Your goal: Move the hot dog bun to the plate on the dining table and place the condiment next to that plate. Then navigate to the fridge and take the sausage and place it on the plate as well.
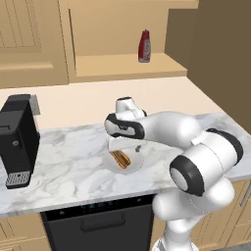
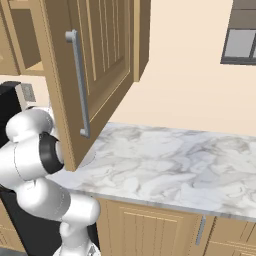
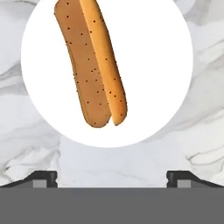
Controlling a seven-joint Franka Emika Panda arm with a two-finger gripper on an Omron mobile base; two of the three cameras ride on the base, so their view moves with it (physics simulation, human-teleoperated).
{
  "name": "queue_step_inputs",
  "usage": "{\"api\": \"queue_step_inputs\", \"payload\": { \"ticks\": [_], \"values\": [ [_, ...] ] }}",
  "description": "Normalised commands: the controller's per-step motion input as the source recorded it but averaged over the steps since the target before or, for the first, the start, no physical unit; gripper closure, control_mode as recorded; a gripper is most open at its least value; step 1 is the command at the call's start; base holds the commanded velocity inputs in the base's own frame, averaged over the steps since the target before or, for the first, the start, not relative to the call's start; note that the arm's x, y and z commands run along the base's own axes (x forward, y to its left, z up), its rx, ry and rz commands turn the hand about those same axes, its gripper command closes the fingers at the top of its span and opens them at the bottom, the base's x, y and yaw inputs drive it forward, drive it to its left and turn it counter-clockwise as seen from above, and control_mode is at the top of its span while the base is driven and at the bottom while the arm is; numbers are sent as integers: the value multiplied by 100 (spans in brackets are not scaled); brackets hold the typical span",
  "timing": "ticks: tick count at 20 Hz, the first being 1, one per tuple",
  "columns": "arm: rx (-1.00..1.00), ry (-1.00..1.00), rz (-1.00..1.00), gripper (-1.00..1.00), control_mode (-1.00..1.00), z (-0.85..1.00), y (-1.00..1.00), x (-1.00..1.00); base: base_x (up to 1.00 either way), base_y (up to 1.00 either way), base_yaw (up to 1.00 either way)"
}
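Note:
The hot dog bun (image 1: 120,158), orange-brown and split lengthwise, lies on a small white plate (image 1: 131,167) on the marble counter. My gripper (image 1: 126,149) hangs open just above it, pointing down. In the hand view the bun (image 3: 92,65) lies on the white plate (image 3: 153,65) ahead of the gripper (image 3: 112,177), and the two fingertips (image 3: 43,177) stand wide apart with nothing between them. The condiment (image 1: 144,46), a dark red bottle, stands upright on the open cabinet shelf behind. The plate of the task, the dining table, the fridge and the sausage are out of view.
A black coffee machine (image 1: 17,139) stands at the counter's left end. An open wooden cabinet door (image 2: 95,65) hangs over the counter (image 2: 165,160) close to my arm. A dark dishwasher front (image 1: 98,225) sits below the counter edge.

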Motion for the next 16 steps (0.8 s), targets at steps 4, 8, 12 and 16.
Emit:
{"api": "queue_step_inputs", "payload": {
  "ticks": [4,8,12,16],
  "values": [
    [0,-7,3,-100,-100,-34,2,28,0,0,0],
    [0,-13,0,-100,-100,-19,0,17,0,0,0],
    [0,-13,0,-100,-100,-21,2,21,0,0,0],
    [0,-6,0,-100,-100,-29,3,25,0,0,0]
  ]
}}
